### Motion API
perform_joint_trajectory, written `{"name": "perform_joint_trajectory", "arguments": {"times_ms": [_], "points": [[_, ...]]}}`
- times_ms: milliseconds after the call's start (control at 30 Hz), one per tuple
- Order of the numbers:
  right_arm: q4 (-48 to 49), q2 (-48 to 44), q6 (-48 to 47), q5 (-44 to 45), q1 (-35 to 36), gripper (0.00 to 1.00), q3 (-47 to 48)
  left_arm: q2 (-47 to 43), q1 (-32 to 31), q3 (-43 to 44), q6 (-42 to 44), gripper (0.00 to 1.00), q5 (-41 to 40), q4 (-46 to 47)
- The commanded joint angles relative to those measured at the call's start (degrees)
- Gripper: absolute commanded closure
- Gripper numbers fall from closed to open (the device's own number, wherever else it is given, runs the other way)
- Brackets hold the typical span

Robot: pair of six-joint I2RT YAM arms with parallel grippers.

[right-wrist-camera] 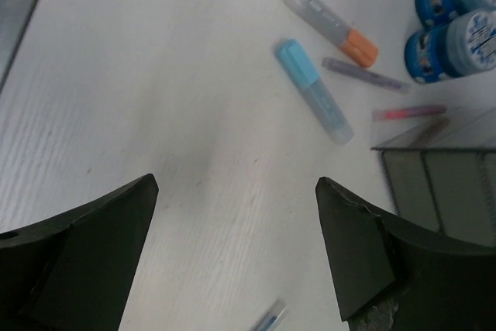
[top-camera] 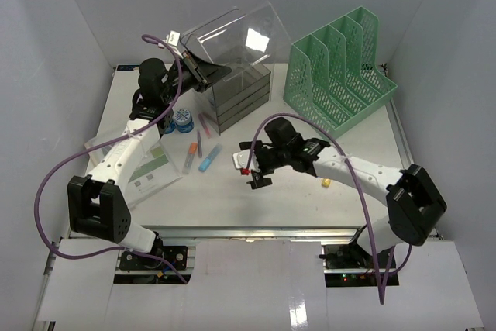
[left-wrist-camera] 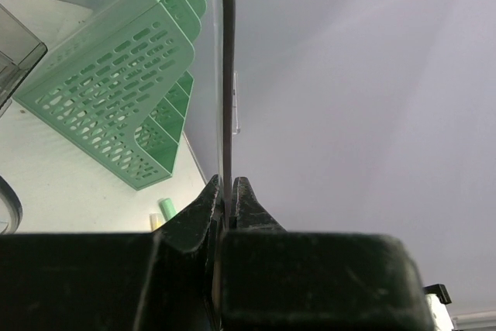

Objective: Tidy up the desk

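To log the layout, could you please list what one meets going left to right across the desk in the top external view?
Clear paper sleeve → orange-capped marker → blue highlighter → right hand → green mesh file rack.

Everything is placed from the smoky drawer box (top-camera: 244, 94). To its right the green file rack (top-camera: 341, 71) stands near, leaving a narrow strip of bare desk (top-camera: 232, 211) between them. Above it the left gripper (top-camera: 206, 75) pinches a tilted clear lid (top-camera: 236, 36), which blocks the way in from overhead. At its front left sit two blue bottles (top-camera: 183, 118). Just in front lie thin pens (top-camera: 205, 124), an orange-capped marker (top-camera: 191, 159) and a blue highlighter (top-camera: 210, 159). Farther in front the right gripper (top-camera: 256, 178) hovers, jaws spread, over bare surface reaching the front rail (top-camera: 256, 232).
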Motion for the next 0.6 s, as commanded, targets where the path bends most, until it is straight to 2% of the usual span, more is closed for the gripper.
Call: {"name": "perform_joint_trajectory", "arguments": {"times_ms": [0,167,267,400,567], "points": [[9.96,6.05,0.12,11.12,6.45,0.09,8.51,0.08,0.70,2.69,-3.58,1.00,2.06,-1.03],[25.52,16.00,8.73,19.33,11.83,0.04,13.21,0.44,1.07,3.61,-4.74,1.00,2.62,-1.64],[31.63,21.84,14.20,25.28,13.85,0.02,16.99,0.61,1.25,4.13,-5.27,1.00,3.04,-1.39],[35.30,28.67,19.03,31.39,15.00,0.02,22.84,0.69,1.49,3.91,-6.64,1.00,3.46,-0.23],[36.19,38.48,27.07,38.08,14.60,0.05,35.57,0.85,1.58,4.08,-7.15,1.00,3.64,0.01]]}}
